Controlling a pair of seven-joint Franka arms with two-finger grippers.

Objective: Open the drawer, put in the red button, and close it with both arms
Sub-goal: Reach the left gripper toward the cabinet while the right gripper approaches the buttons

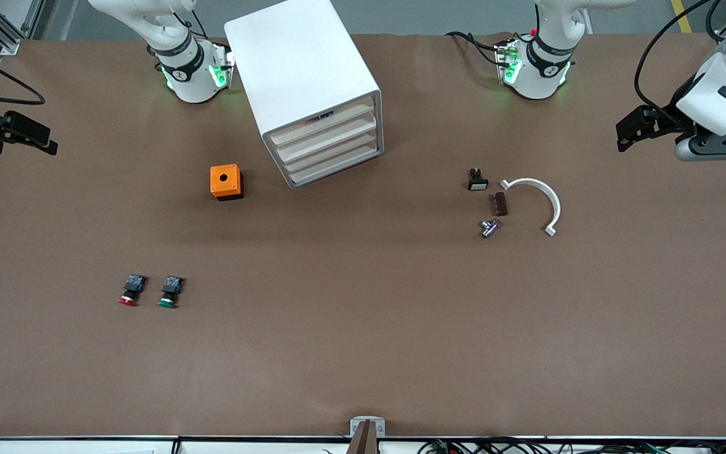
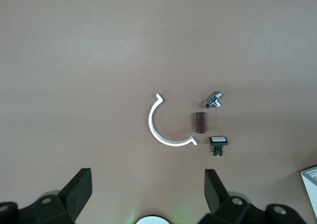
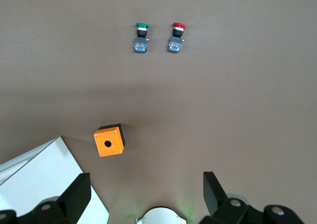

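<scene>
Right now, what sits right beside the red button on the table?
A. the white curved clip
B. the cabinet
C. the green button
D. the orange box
C: the green button lies right beside the red button, both lying apart from the orange box.

Cabinet [image 1: 312, 88] sits between the arm bases, drawer [image 1: 331, 134] shut in it, second of four. Box [image 1: 226, 181] beside the cabinet, toward the right arm's end. Red button [image 1: 130, 291] and green button [image 1: 169, 292] side by side, well nearer the camera. Clip [image 1: 538, 200], block [image 1: 500, 204], switch [image 1: 478, 180] and fitting [image 1: 489, 227] cluster toward the left arm's end.
</scene>
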